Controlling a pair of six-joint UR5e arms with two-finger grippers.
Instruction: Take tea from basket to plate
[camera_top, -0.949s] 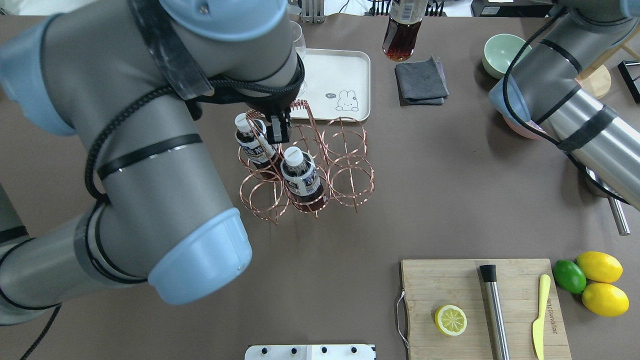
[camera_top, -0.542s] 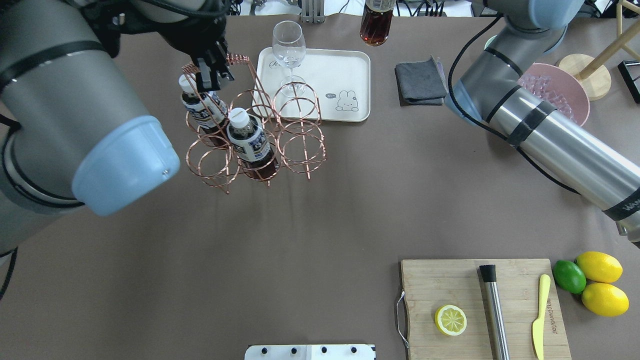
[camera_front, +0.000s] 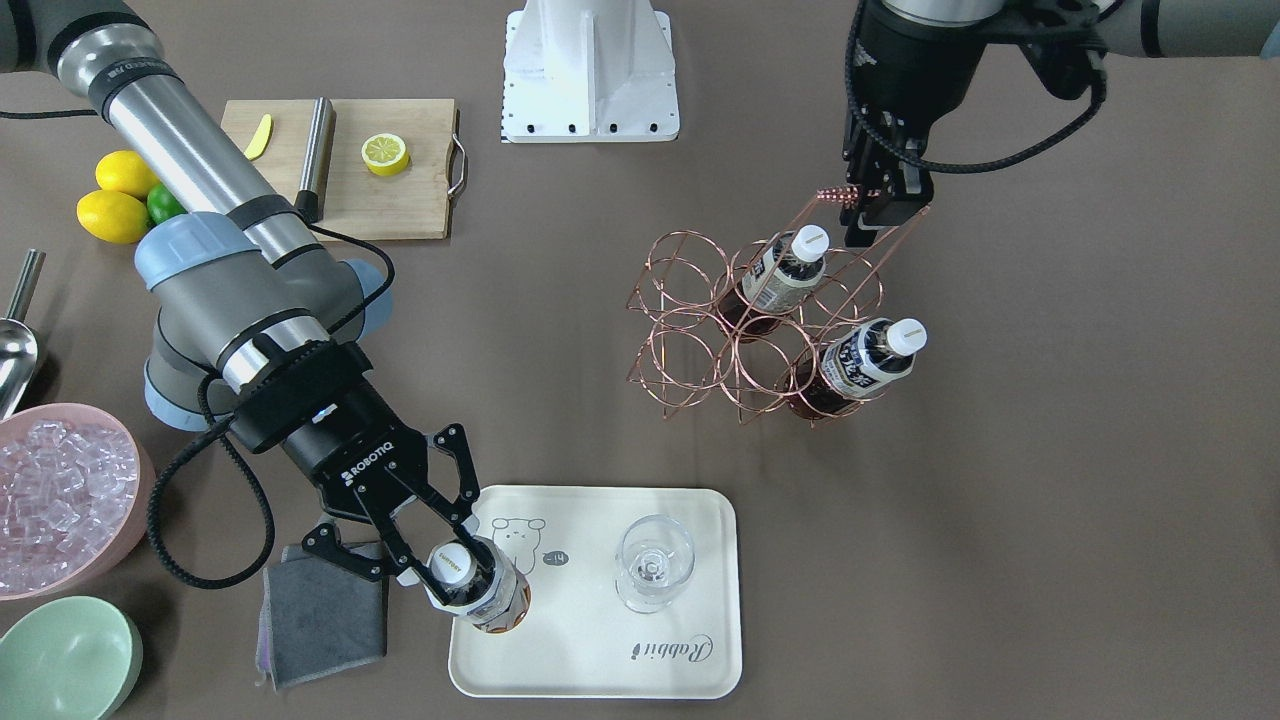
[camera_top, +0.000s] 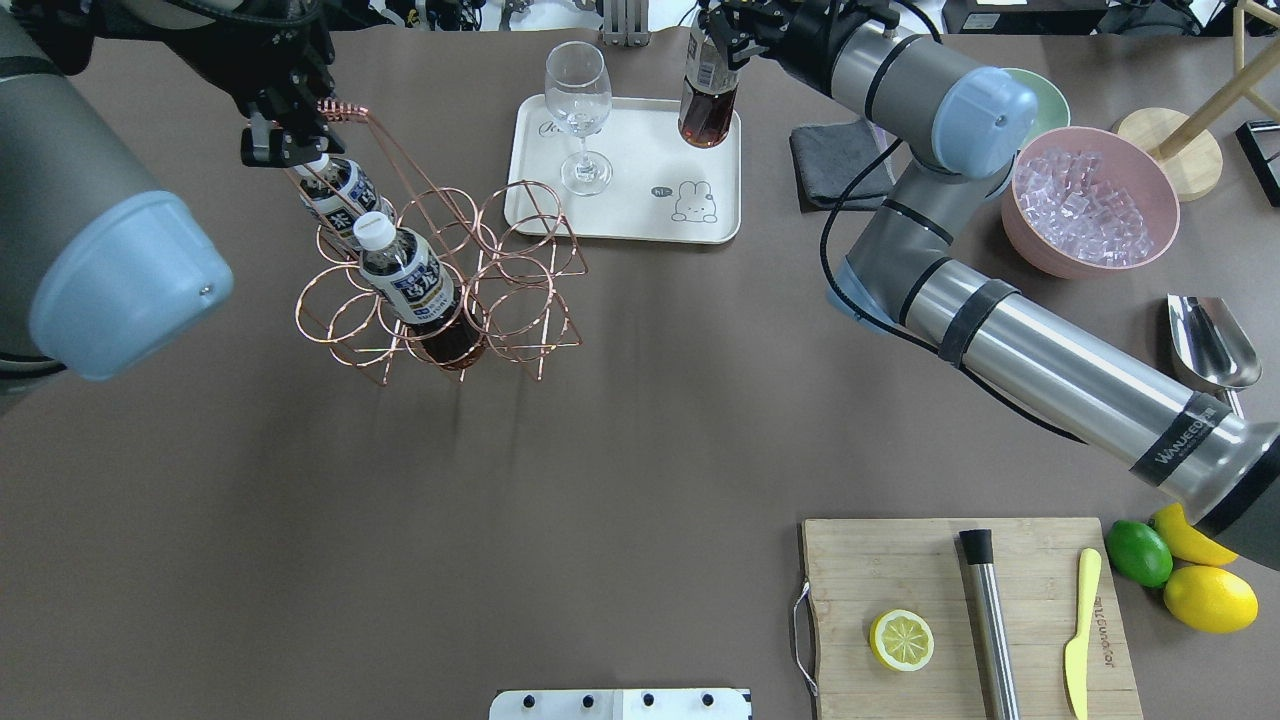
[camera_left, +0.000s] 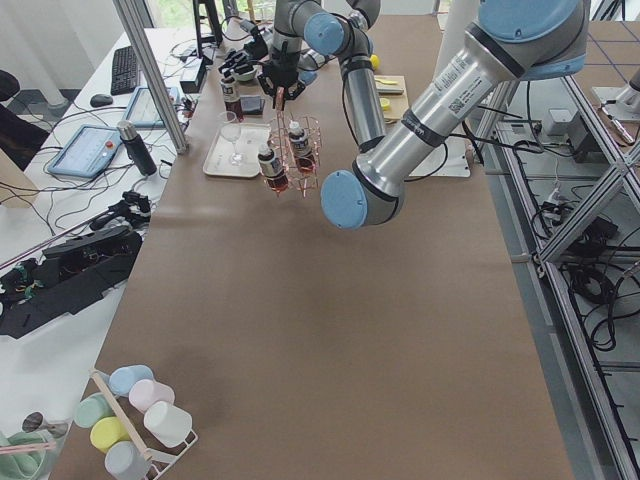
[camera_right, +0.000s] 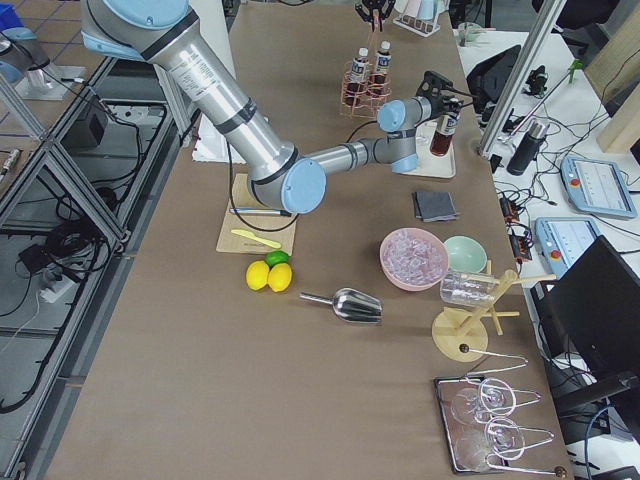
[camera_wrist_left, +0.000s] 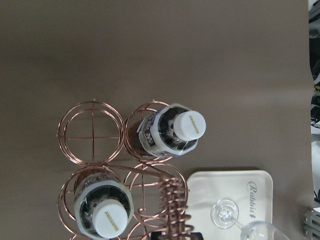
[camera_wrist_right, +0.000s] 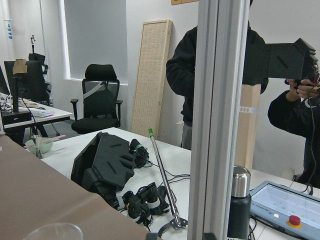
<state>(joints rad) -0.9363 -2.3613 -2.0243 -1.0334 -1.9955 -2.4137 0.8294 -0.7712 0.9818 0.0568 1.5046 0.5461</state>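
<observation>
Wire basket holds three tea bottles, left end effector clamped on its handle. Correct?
Two, not three: the wire basket holds two tea bottles; the third bottle is at the cream tray, in the right end effector. The exterior front-facing view shows it. The left end effector is clamped on its handle, as stated.

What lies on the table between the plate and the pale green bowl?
A folded grey cloth lies there, close beside the plate; the front-facing view shows it best.

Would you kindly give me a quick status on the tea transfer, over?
Right hand shut on tea at plate corner, touchdown unclear. Left hand shut on basket handle; two bottles inside. Glass on plate, clear of tea.
</observation>
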